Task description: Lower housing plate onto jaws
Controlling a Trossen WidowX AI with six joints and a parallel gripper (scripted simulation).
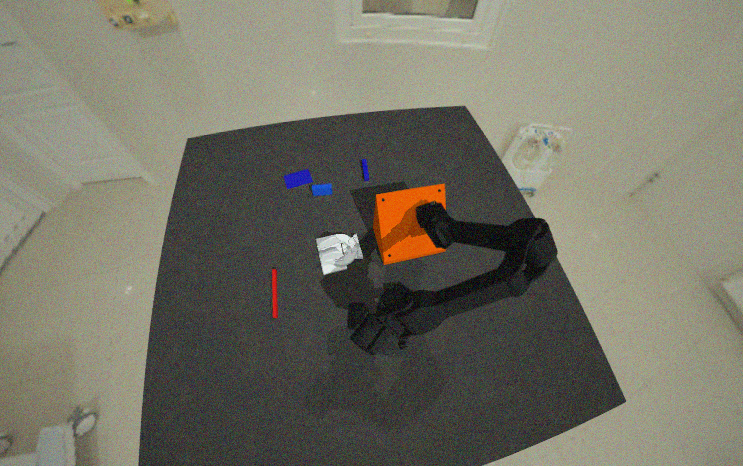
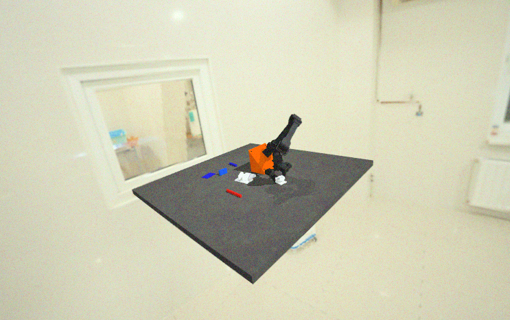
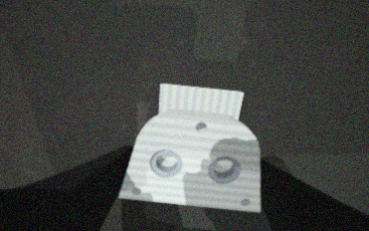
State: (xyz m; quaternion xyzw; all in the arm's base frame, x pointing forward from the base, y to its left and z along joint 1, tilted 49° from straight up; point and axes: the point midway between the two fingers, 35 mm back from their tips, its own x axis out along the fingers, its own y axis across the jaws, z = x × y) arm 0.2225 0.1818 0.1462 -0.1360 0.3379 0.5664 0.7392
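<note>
The white housing plate (image 3: 197,144) (image 2: 280,180) has a rounded edge, two ringed round holes, small holes and a ribbed tab; it shows between the fingers in the wrist view. My gripper (image 3: 192,157) is shut on its two sides. In the top view the gripper hides the plate. Whether the plate touches the table is too small to tell. The white base with the jaws (image 1: 336,254) (image 2: 244,178) stands on the table beside the gripper, apart from the plate. The pins and jaw stubs are too small to make out.
An orange block (image 1: 403,231) (image 2: 259,161) stands close behind the gripper, under the arm. A red bar (image 1: 274,292) (image 2: 233,193) lies beyond the white base. Blue pieces (image 1: 297,178) (image 1: 322,189) (image 1: 365,170) lie farther back on the dark table (image 1: 217,370).
</note>
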